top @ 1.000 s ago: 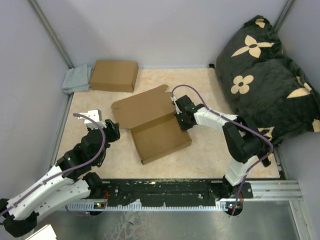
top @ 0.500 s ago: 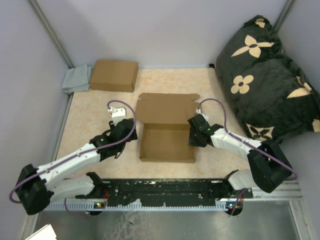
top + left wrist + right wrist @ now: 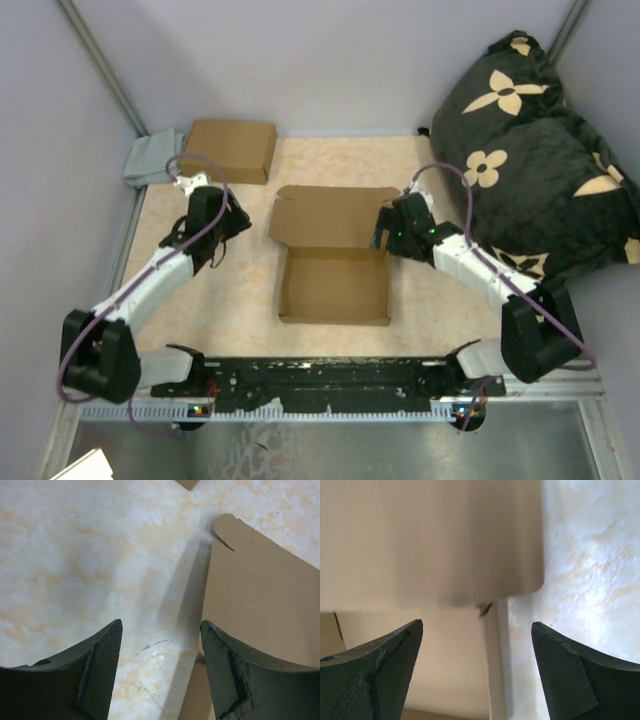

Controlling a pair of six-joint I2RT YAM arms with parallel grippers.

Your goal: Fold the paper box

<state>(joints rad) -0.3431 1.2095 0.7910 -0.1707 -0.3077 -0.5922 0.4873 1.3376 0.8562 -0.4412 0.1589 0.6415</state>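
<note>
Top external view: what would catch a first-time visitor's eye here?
The open brown cardboard mailer box sits mid-table, lid flap folded back. The left end effector and right end effector flank it, both open. A black cushion with cream flowers fills the far right corner.

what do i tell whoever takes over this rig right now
Left tool: open, empty, over the table by the lid's left edge.
Right tool: open, empty, at the lid's right corner.
Paper box: mid-table, tray walls up, lid open toward the far side.
Done: tray formed.
Left: probably fold the lid over and tuck its flaps.
</note>
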